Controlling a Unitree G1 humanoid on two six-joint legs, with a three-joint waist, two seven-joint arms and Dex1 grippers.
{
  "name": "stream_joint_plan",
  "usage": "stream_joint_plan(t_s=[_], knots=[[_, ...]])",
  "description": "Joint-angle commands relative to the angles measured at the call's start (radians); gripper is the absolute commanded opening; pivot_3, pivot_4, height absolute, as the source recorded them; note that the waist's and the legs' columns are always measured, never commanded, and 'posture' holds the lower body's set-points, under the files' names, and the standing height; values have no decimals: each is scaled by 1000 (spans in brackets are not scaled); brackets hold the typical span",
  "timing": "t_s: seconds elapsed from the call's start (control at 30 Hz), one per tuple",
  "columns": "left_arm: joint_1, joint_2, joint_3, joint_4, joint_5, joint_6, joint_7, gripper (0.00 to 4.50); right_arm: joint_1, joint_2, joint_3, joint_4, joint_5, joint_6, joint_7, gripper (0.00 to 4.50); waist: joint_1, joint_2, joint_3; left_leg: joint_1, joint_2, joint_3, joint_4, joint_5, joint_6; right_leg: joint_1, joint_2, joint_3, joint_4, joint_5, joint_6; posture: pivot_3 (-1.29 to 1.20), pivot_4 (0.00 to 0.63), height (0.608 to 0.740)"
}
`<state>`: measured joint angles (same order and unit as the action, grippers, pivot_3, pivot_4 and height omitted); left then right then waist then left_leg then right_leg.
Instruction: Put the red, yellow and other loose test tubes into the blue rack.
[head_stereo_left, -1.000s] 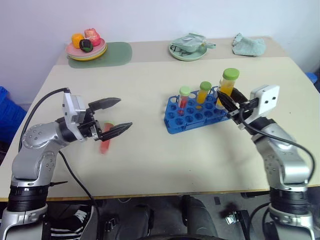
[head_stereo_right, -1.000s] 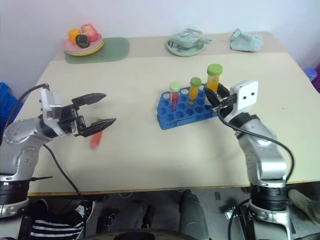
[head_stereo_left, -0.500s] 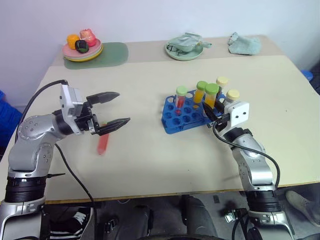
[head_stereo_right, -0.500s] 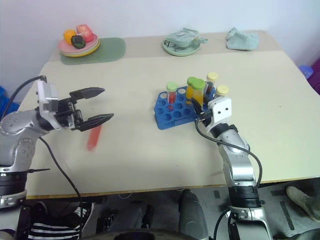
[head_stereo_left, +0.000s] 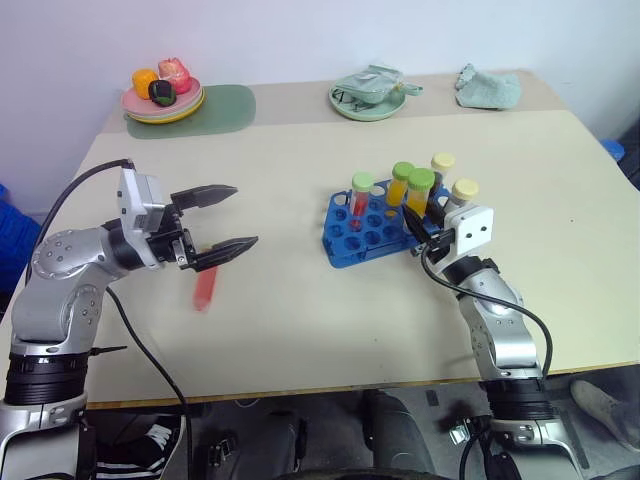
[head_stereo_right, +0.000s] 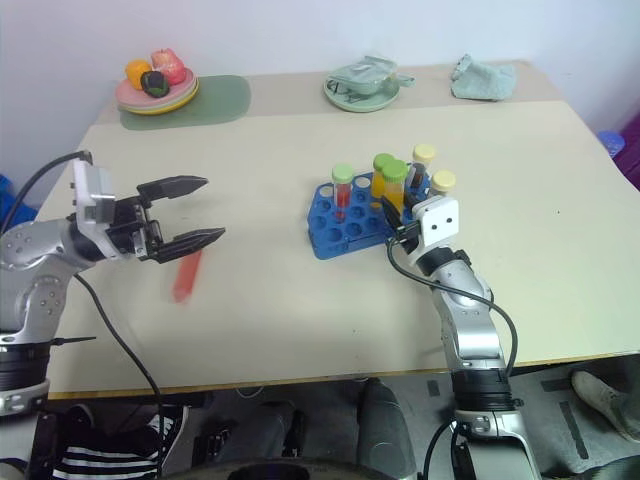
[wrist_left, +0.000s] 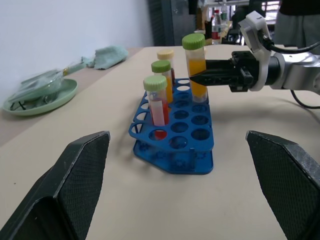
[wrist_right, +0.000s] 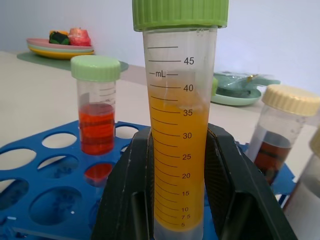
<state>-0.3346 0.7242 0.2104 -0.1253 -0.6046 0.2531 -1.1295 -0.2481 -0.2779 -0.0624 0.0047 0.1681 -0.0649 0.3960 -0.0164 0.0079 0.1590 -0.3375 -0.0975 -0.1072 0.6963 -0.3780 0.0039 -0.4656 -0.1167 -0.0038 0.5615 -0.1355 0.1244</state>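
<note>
left gripper (head_stereo_left: 225, 219) held level above the table (head_stereo_left: 300, 330) with fingers spread wide and nothing between them, a red tube (head_stereo_left: 205, 287) lying flat just below; right gripper (wrist_left: 200, 79) reaching in from the side, clamped on the yellow tube (wrist_right: 180, 150) standing upright over the blue rack (head_stereo_left: 385, 232). rack also carrying a red-filled green-capped tube (head_stereo_left: 361, 197), an orange green-capped one (head_stereo_left: 400, 185) and two pale-capped tubes (head_stereo_left: 441, 172) at its far end. compared with a second ago, right hand lower and closer in to the rack, yellow tube down among the others, left arm unmoved
</note>
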Motion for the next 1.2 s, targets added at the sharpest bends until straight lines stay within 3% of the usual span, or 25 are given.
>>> stream_joint_plan(t_s=[0.03,0.27,0.5,0.53,0.7,1.03,1.2], knots=[[0,15,30,-31,-14,-4,2,4500,-14,7,10,-2,-6,-16,4,736,-1,0,0,0,0,0,0,0,0,0,0,0,0,0,0,0,150,740],[12,19,37,-41,-17,-2,7,4500,-25,8,-18,11,59,11,35,736,-2,0,0,0,0,0,0,0,0,0,0,0,0,0,0,0,150,740],[9,19,39,-38,-15,-3,7,4500,-27,10,-26,4,82,28,46,4246,-1,0,0,0,0,0,0,0,0,0,0,0,0,0,0,0,150,740],[8,19,38,-36,-15,-4,7,4500,-27,10,-26,2,86,28,50,4453,0,0,0,0,0,0,0,0,0,0,0,0,0,0,0,0,150,740],[6,18,37,-35,-14,-6,5,4500,-12,-13,-35,-27,81,31,55,4453,0,0,0,0,0,0,0,0,0,0,0,0,0,0,0,0,150,740],[50,17,42,-25,-1,-27,-1,4500,95,-283,-209,-252,245,166,216,4453,4,1,1,0,0,0,0,0,0,0,0,0,0,0,0,0,150,740],[48,21,38,2,6,-13,3,4500,128,-445,-309,-381,502,348,404,4453,6,1,1,0,1,1,0,0,0,1,0,0,-1,0,0,0,150,740]])
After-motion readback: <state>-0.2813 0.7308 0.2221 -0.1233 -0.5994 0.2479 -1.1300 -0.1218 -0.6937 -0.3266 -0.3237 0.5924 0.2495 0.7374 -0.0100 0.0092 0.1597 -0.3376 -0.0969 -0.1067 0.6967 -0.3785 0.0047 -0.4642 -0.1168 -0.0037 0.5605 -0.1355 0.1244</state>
